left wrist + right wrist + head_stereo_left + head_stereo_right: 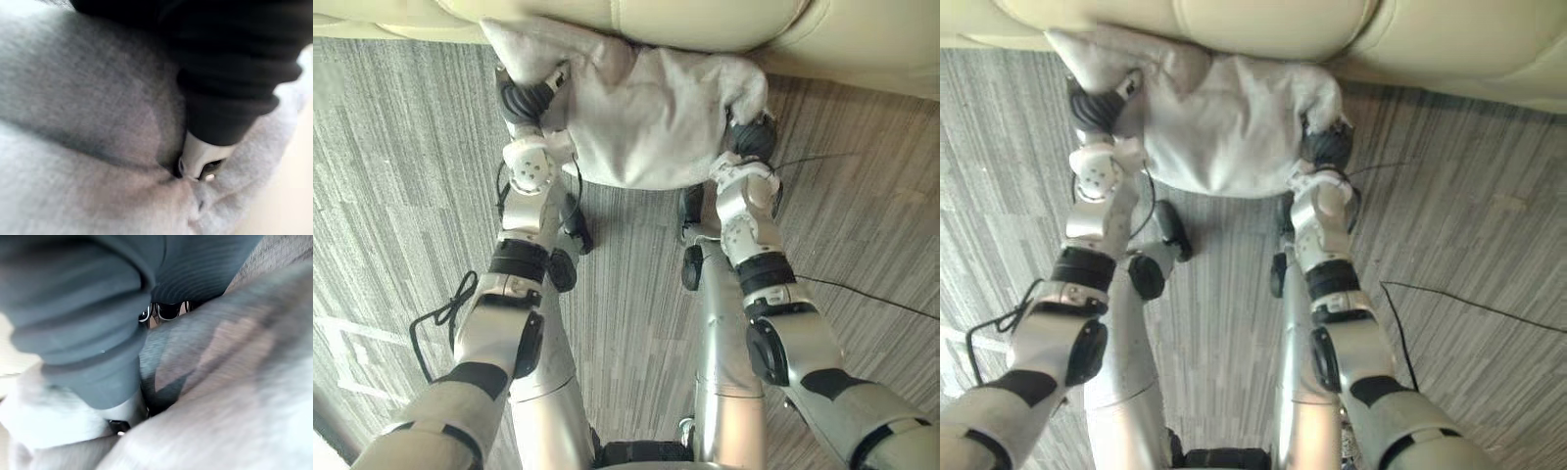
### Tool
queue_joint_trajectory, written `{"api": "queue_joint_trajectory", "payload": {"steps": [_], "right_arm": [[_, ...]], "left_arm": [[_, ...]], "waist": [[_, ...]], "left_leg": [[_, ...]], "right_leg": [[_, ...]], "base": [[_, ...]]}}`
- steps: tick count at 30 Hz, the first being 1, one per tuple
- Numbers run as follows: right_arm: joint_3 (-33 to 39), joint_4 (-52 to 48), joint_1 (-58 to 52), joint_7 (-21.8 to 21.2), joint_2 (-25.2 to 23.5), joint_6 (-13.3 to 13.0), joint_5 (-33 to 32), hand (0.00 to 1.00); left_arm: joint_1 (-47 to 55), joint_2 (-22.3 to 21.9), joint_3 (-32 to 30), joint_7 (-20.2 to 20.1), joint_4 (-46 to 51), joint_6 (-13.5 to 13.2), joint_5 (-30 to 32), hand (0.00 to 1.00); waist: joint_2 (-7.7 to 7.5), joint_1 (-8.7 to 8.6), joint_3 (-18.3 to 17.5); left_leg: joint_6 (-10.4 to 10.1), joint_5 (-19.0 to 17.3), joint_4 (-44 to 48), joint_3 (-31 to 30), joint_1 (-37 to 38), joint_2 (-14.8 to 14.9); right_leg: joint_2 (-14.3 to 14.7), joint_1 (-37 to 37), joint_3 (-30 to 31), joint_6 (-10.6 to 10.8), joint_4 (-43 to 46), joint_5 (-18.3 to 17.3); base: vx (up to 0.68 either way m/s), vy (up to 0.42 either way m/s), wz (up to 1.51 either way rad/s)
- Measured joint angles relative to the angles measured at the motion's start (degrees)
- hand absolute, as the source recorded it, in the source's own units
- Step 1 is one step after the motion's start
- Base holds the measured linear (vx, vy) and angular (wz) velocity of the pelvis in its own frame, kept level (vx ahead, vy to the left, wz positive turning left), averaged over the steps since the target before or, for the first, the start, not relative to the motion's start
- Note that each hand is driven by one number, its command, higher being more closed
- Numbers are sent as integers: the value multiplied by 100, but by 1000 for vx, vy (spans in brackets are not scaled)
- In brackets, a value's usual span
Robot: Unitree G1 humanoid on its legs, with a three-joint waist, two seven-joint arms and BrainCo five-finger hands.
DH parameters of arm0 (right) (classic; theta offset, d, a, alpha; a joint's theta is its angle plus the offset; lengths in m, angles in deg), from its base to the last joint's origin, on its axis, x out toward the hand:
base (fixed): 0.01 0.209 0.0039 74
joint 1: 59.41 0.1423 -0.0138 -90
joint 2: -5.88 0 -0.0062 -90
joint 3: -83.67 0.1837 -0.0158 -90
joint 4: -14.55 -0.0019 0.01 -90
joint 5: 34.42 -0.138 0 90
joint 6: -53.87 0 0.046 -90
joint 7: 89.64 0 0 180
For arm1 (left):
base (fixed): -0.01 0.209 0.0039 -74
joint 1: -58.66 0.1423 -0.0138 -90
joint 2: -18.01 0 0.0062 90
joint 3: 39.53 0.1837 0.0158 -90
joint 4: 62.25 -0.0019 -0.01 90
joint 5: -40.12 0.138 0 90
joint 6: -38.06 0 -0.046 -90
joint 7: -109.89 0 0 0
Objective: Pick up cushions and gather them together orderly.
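A soft grey cushion (646, 117) hangs between my two hands just in front of the cream sofa (705, 20). My left hand (524, 100) grips its left edge, with a finger curled over the bunched corner. My right hand (751, 137) clamps the right edge, and the cloth gathers above it. In the left wrist view a silver thumb (198, 156) digs into the creased grey cloth (73, 122). The right wrist view has a silver finger (122, 411) pressed into a fold of the cushion (234, 382). Most of both hands' fingers are buried in the fabric.
The sofa's front edge (1263, 29) runs across the top of the head views, right behind the cushion. Grey striped carpet (401, 176) covers the floor on both sides and below.
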Motion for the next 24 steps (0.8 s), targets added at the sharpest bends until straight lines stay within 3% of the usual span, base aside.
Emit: {"api": "queue_joint_trajectory", "payload": {"steps": [6,8,12,18,20,24], "right_arm": [[-186,-1843,-1892,4,-81,-78,339,100],[-262,-2403,-2732,2,-172,-219,506,100],[-267,-3327,-3922,-70,-225,-388,664,100],[-403,-4239,-5505,-417,-335,-464,673,100],[-499,-4381,-5855,-476,-351,-461,692,100],[-505,-4342,-6120,-651,-355,-409,953,100]], "left_arm": [[1505,-211,679,-2,1163,-242,10,100],[2266,-464,775,-19,1656,-348,16,100],[3248,-784,1063,-152,2385,-652,11,100],[4525,-838,1277,-524,3122,-674,-57,100],[4851,-836,1334,-561,3236,-673,-100,100],[5175,-814,1344,-676,3314,-660,-107,100]], "waist": [[-16,-17,-66],[-18,-40,-695],[-12,-9,-1018],[-40,1,-1526],[-37,-7,-1763],[-40,-33,-1847]], "left_leg": [[-77,82,-939,98,1987,-136],[-110,120,-1188,108,2239,-250],[-138,71,-1625,66,3351,-353],[-184,-38,-2222,288,4734,-330],[-197,-125,-2301,395,5009,-292],[-252,-438,-2281,720,5642,-229]], "right_leg": [[-63,2002,-124,-115,-956,47],[-116,2226,-131,-128,-1174,67],[-133,3315,-150,-102,-1655,50],[-41,4633,-97,-57,-2443,79],[-7,4872,-57,-62,-2600,100],[40,5154,62,-53,-2392,135]], "base": [[24,-7,0],[98,-14,-1],[143,9,-10],[142,26,-16],[117,45,-33],[97,52,-48]]}}
